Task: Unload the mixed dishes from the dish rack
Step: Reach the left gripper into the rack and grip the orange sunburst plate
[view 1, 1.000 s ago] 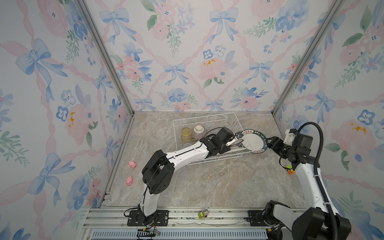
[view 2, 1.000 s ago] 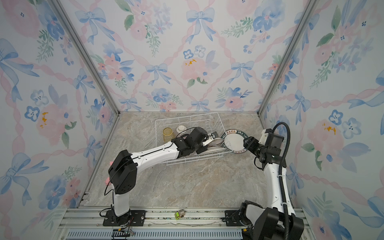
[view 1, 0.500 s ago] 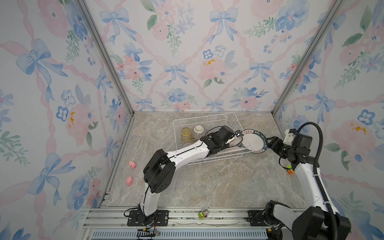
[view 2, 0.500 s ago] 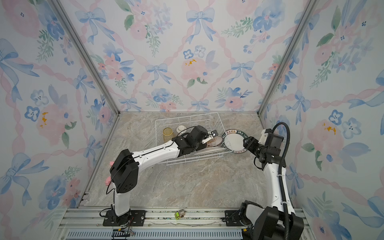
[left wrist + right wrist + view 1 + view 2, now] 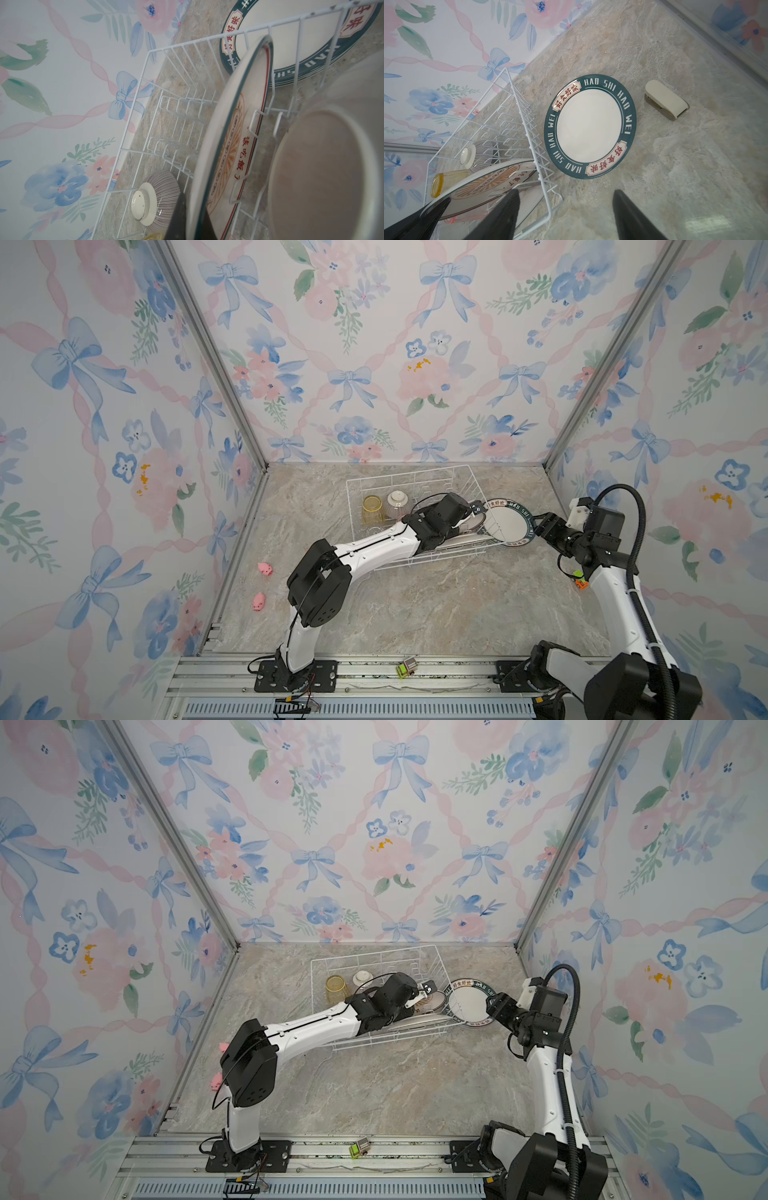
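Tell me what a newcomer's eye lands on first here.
The teal-rimmed plate lying flat on the marble table, just right of the dish rack, with the open right gripper beside it. Then the left gripper, inside the rack and shut on the rim of a tilted orange-patterned plate. Loud bow-and-flower wallpaper surrounds everything.

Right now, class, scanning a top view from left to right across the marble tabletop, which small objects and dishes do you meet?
Two small pink toys, translucent yellow tumbler, ribbed purplish bowl, white round plate with dark lettered rim, small orange-and-green toy.
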Tool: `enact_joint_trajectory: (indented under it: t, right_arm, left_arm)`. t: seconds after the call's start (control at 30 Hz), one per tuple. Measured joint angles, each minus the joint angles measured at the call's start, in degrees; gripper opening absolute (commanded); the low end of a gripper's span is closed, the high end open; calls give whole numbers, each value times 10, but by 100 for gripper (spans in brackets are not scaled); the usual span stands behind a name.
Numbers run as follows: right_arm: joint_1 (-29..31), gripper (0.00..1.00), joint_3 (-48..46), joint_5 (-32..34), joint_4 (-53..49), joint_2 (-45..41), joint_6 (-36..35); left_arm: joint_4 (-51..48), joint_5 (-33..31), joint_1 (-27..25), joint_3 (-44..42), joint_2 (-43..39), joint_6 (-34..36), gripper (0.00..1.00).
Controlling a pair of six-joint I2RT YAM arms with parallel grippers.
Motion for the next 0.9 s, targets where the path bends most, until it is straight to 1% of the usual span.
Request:
enact_joint_trajectory:
  t: [0.2,0.5,0.63,0.73,0.9]
  right_arm:
    - [0,73,0,-2,1,0,2]
    - [3,73,0,-7,1,-1,2]
    - [4,72,-1,-18,9,-5,2]
    - [6,71,-10,-37,28,-14,4]
    - [10,70,-34,-78,71,-37,13]
  left_arm:
    - [-1,-7,0,0,-23,-7,7]
    - [15,-48,4,0,-81,-31,8]
    - [18,-51,12,0,-107,-44,9]
    - [17,-41,21,-8,-134,-67,9]
    - [9,14,39,-40,-199,-126,9]
